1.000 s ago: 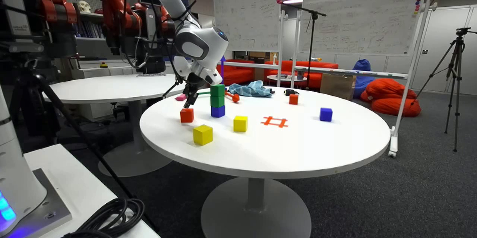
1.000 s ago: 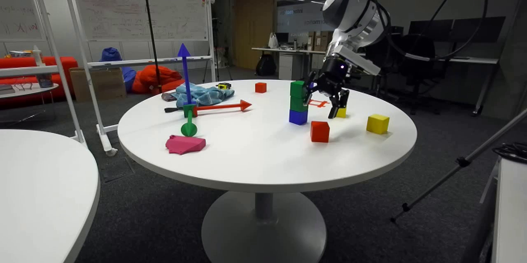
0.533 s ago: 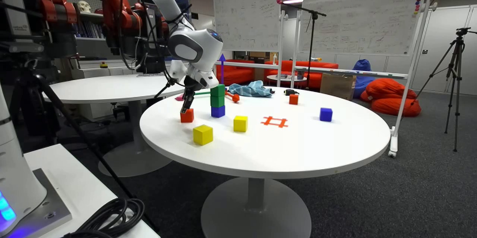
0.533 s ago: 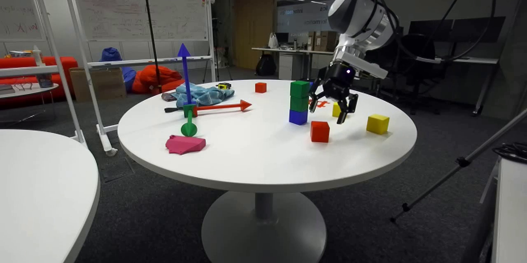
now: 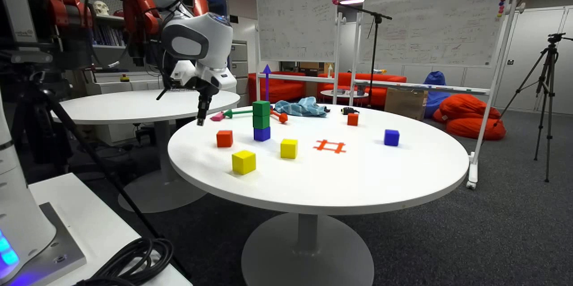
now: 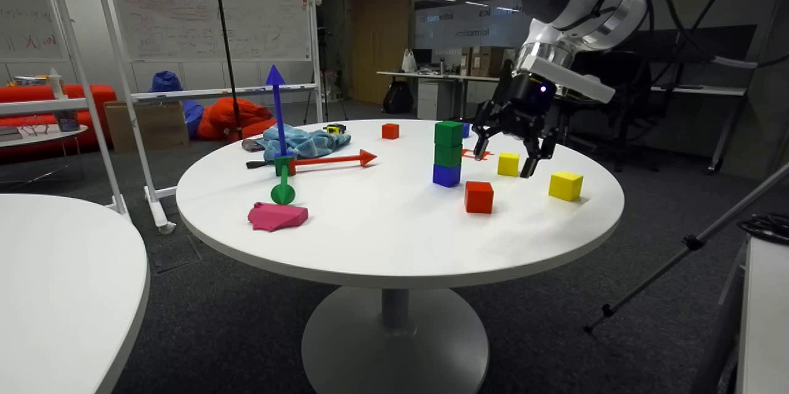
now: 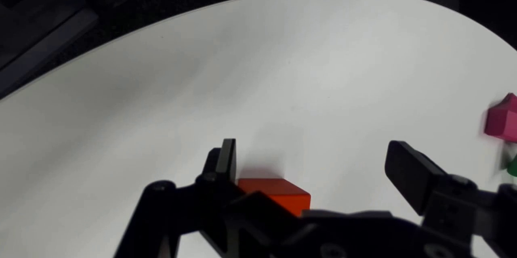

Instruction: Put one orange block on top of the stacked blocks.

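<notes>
A red-orange block [image 5: 224, 138] lies on the round table near the stack; it also shows in an exterior view [image 6: 479, 197]. In the wrist view the red-orange block [image 7: 288, 195] is partly hidden behind the left finger. A second red-orange block [image 5: 352, 119] lies farther off, also seen in an exterior view [image 6: 390, 131]. The stacked blocks [image 5: 261, 121] stand upright, one blue cube below two green ones; the stack [image 6: 448, 153] shows in both exterior views. My gripper [image 6: 503, 163] is open and empty, above the table, apart from the near red-orange block and the stack. Its fingers [image 7: 311, 149] are wide apart.
Two yellow cubes [image 5: 244, 162] [image 5: 289, 148] lie near the stack. A blue cube [image 5: 391, 137], a flat red-orange frame [image 5: 330, 146], a blue cloth [image 5: 301, 107], a pink piece [image 6: 277, 216] and an arrow-axes model [image 6: 283, 163] are on the white table [image 5: 358, 178].
My gripper first lowered slightly, then rose and moved away from the stack, leftward in an exterior view and rightward in an exterior view. It stayed open. The blocks have not moved.
</notes>
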